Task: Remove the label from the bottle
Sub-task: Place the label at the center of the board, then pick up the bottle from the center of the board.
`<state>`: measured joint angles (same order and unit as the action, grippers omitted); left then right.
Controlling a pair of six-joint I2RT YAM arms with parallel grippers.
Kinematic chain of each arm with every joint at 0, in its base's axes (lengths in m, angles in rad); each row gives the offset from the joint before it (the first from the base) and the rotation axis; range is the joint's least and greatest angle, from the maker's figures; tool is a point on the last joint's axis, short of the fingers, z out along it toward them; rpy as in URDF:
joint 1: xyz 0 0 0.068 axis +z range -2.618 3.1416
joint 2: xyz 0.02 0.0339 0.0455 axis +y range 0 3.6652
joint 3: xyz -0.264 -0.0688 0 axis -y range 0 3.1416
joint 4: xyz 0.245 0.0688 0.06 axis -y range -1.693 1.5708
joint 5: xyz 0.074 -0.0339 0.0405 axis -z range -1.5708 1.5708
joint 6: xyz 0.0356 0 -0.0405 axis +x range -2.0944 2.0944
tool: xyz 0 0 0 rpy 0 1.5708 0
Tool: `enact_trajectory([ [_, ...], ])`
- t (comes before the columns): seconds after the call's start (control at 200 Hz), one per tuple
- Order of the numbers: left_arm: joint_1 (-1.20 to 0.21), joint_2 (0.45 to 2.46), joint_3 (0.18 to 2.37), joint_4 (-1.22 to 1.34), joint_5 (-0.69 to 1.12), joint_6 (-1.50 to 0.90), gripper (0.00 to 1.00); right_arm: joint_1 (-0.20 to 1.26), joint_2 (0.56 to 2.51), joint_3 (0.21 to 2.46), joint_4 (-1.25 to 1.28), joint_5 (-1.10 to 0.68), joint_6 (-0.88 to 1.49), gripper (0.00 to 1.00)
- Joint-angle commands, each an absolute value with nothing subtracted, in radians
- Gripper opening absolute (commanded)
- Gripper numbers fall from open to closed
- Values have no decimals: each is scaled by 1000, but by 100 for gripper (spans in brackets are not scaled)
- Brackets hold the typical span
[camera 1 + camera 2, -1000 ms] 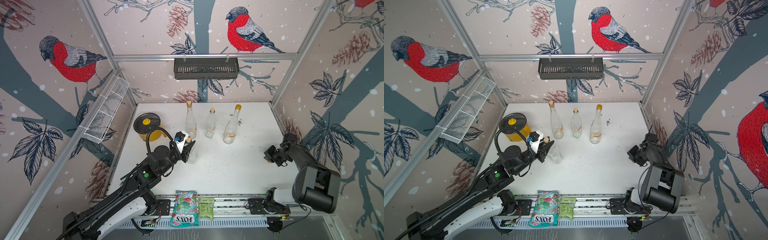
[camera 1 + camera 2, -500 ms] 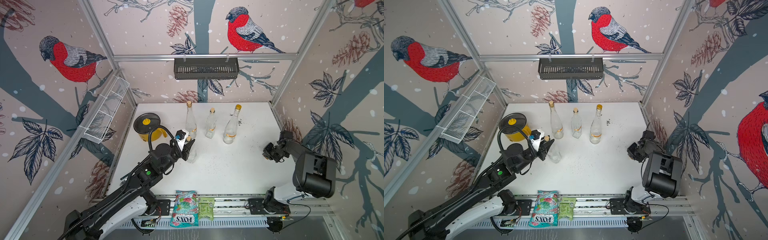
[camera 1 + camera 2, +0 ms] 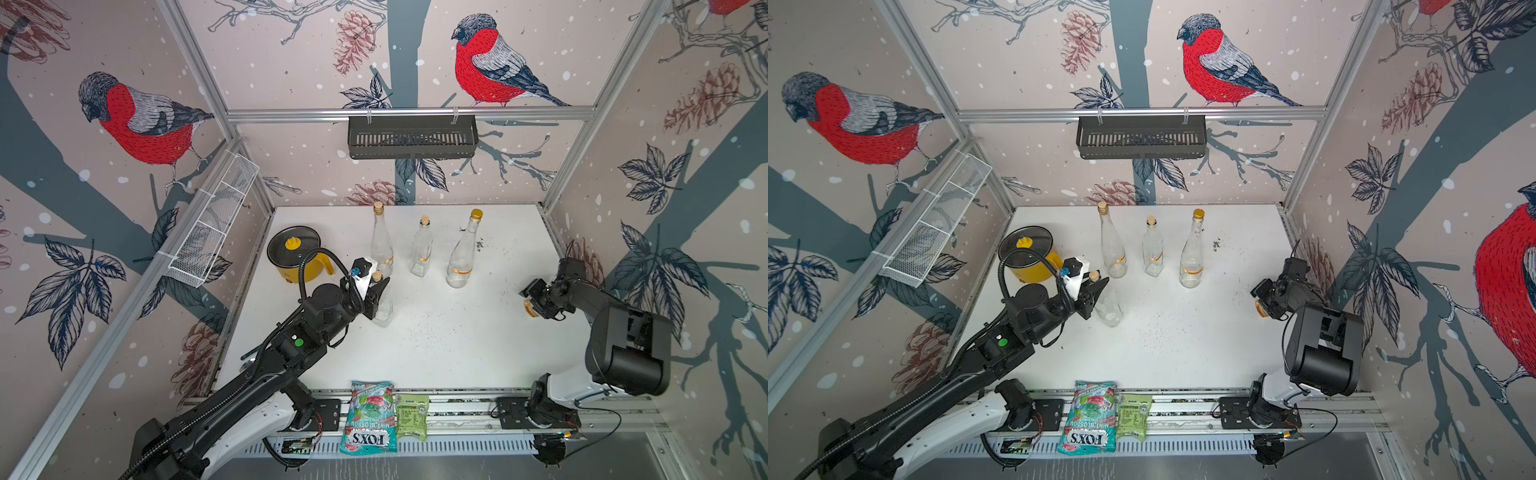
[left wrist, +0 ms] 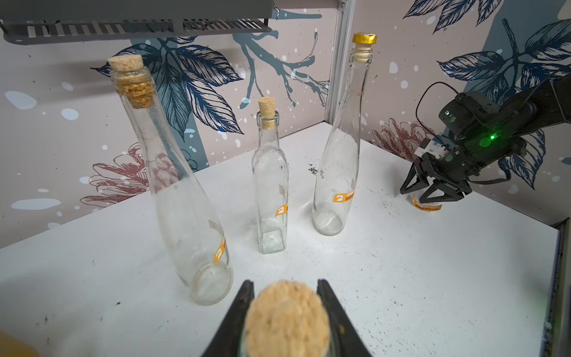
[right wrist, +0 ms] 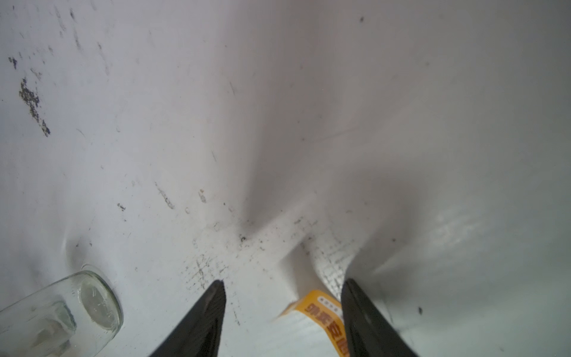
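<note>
My left gripper (image 3: 380,286) (image 3: 1098,286) (image 4: 285,282) is shut on the neck of a small clear corked bottle (image 3: 383,309) (image 3: 1109,309), which stands upright on the white table (image 3: 436,349). Its cork (image 4: 287,318) fills the gap between the jaws in the left wrist view. No label shows on this bottle. Near the right wall, my right gripper (image 3: 532,297) (image 3: 1262,299) (image 5: 284,282) is open, low over the table. A curled orange label (image 3: 528,308) (image 3: 1259,309) (image 4: 426,206) (image 5: 324,312) rests between the open jaws, against one finger.
Three taller clear bottles with orange labels stand in a row at the back (image 3: 382,245) (image 3: 420,251) (image 3: 462,253). A yellow pot (image 3: 296,257) sits at the back left. Two snack bags (image 3: 368,417) (image 3: 411,415) lie on the front rail. Wire baskets hang on the left wall (image 3: 212,224) and back rail (image 3: 411,137).
My right gripper's jaws have gone from shut to open near the right wall, and the orange label now sits loose between them. The left arm and its bottle have barely moved.
</note>
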<state>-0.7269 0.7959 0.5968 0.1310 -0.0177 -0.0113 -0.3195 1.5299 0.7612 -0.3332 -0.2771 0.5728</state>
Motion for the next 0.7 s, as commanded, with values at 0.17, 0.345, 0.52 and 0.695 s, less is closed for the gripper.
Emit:
enact_trajectory([
  [0.17,-722,800,615,214,19,-8,0,-180,1389,781,-347,-113,510,85],
  [0.345,-723,806,634,203,50,0,0,-21,1258,805,-285,-40,454,100],
  [0.52,-723,806,650,194,66,6,0,29,1146,801,-221,-99,369,99],
  [0.695,-722,814,663,179,82,9,0,61,976,730,-91,-244,256,100],
])
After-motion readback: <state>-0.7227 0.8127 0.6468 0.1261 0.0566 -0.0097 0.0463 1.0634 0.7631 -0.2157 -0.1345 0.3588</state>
